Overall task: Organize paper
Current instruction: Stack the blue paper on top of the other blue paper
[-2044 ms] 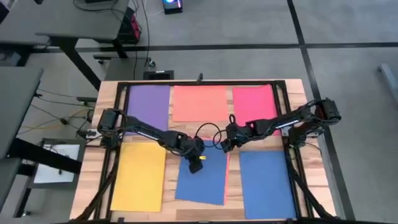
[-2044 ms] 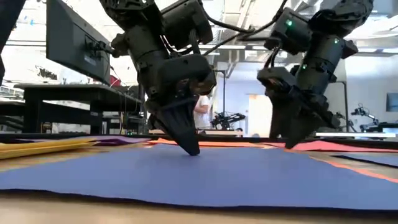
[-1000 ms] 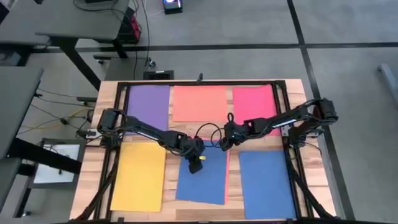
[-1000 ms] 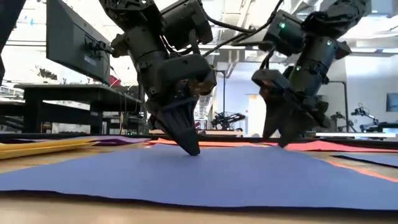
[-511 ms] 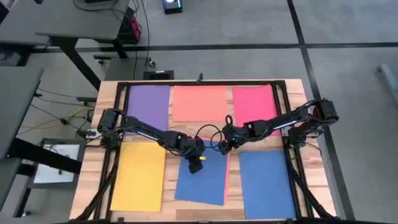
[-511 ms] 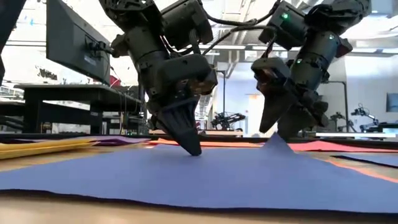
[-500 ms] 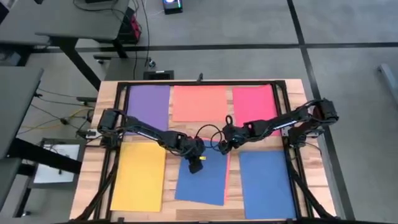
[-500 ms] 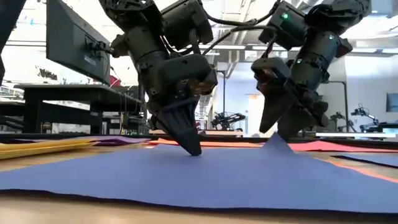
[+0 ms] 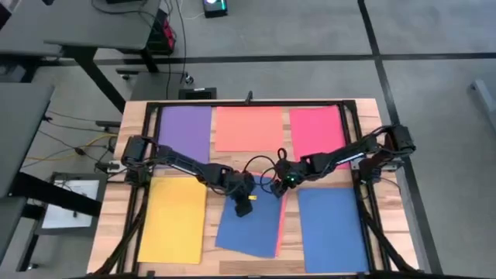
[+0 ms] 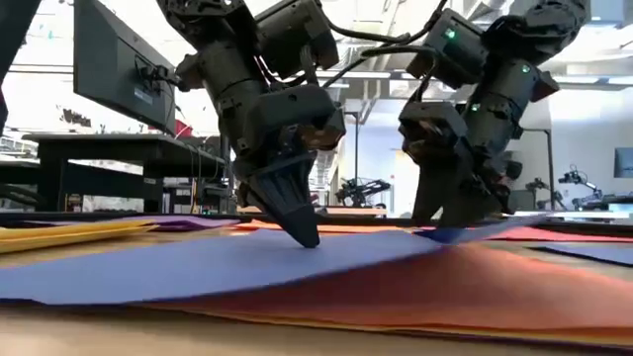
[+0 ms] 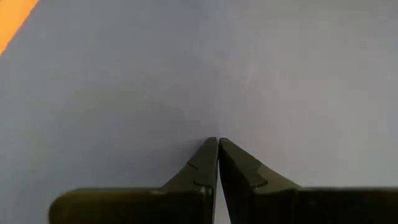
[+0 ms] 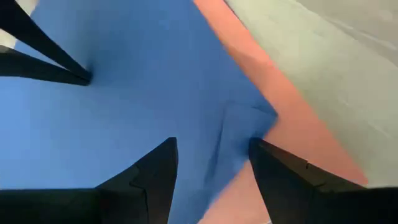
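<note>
Since half a second ago the middle blue sheet (image 9: 249,225) has rotated, its right side lifted clear, exposing a salmon-orange sheet (image 10: 475,287) underneath. The left gripper (image 9: 243,200) still presses fingertips-together on the blue sheet's upper part, holding nothing. The right gripper (image 9: 284,184) sits at the sheet's raised top-right corner, fingers spread with the corner between them. Low view shows the lift and the orange sheet's face; high view shows only a thin orange strip, plus purple (image 9: 184,128), yellow (image 9: 172,219), pink-red (image 9: 316,126) and a second blue sheet (image 9: 332,225) flat on the table (image 9: 370,112).
</note>
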